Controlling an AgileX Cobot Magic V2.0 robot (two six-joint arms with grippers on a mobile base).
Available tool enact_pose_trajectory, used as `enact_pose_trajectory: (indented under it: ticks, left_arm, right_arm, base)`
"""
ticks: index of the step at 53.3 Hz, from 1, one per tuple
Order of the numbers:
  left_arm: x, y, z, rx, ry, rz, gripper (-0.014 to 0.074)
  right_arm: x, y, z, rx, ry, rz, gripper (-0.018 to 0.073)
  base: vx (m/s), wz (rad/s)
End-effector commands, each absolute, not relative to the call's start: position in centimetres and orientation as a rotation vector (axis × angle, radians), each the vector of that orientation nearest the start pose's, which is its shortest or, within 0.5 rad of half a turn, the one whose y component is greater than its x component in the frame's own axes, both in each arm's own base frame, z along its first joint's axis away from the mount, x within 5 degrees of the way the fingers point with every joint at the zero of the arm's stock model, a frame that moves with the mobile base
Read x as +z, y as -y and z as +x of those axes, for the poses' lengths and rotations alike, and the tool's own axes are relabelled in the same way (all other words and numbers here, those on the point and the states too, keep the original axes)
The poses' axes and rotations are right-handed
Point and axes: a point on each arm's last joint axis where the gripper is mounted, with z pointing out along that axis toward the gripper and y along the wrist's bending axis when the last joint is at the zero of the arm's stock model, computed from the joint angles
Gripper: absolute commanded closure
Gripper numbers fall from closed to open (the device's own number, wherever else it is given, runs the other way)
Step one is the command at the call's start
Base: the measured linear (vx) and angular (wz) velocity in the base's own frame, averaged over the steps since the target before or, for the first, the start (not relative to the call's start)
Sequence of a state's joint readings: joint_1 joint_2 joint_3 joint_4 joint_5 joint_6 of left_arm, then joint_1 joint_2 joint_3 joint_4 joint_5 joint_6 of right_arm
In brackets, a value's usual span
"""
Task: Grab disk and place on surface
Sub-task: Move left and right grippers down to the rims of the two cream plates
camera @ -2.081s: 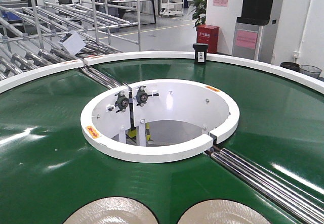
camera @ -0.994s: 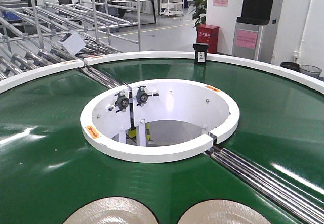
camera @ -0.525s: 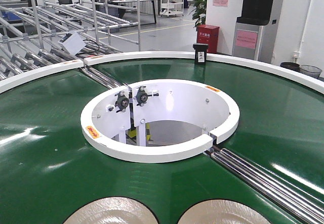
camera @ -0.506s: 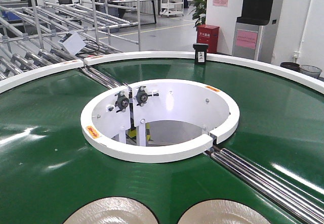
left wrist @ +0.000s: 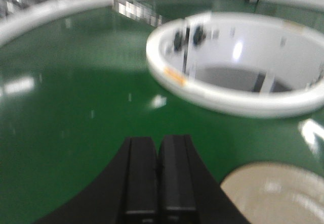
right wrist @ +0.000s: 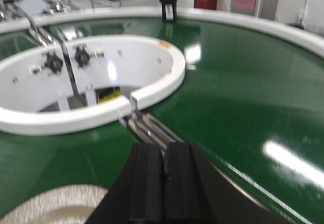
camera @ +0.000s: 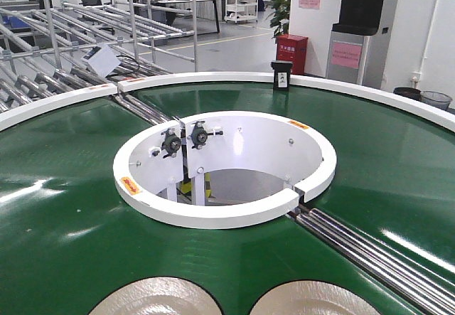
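Disk: flat on green belt, near edge, just right of left gripper. Second disk: near left of right gripper, probably a different one; blurred. Both grippers empty, pressed closed. Round, no long axis.

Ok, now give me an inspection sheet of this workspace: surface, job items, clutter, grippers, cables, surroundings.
Surface: dark tabletop not in view; the green ring-shaped conveyor belt with white rims fills every view.
Job's things: left beige round disk and right beige round disk lie flat on the belt, side by side, cut off by the near frame edge.
Clutter: small black device at the outer rim; metal rollers crossing the belt.
Grippers: left gripper shut, empty; right gripper shut, empty; both above the belt.
Cables: black cable by the white box on the pipe rack.
Surroundings: metal pipe racks, red box, black machine, potted plant.
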State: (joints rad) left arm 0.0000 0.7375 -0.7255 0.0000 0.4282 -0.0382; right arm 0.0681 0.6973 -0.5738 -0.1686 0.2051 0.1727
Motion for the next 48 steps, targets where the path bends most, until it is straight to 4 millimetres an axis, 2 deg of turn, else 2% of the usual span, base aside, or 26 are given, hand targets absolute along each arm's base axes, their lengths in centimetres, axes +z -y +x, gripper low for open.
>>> enact_pose_trajectory:
  ticks: [1,15,20,29,38,48]
  left_arm:
    - [35.1,0.1,16.7,-0.030,-1.939,-0.036,0.0449]
    - [31.8,0.1,20.5,-0.026,-2.119,-0.038,0.0154]
    - [30.7,0.1,21.6,-0.025,-2.162,-0.039,0.0087]
    - [28.5,0.2,23.9,-0.069,-2.218,-0.085,0.0062]
    - [25.8,0.5,25.8,-0.140,-2.315,-0.174,0.0063]
    - [23.2,1.1,26.8,-0.259,-2.428,-0.282,0.0064]
  right_arm:
    - [33.4,-0.8,15.7,0.027,-1.768,-0.039,0.0449]
    - [31.7,-0.9,17.2,0.016,-1.893,-0.037,0.0215]
    - [31.5,-0.9,17.4,0.014,-1.912,-0.037,0.0142]
    - [31.4,-0.9,17.4,0.014,-1.914,-0.037,0.0079]
    - [31.4,-0.9,17.4,0.015,-1.914,-0.036,0.0078]
    - [31.4,-0.8,17.4,0.014,-1.922,-0.035,0.0078]
  base:
    - [0.00,0.00]
    - [0.00,0.00]
    - [0.00,0.00]
    - [0.00,0.00]
    - [0.00,0.00]
    - [0.00,0.00]
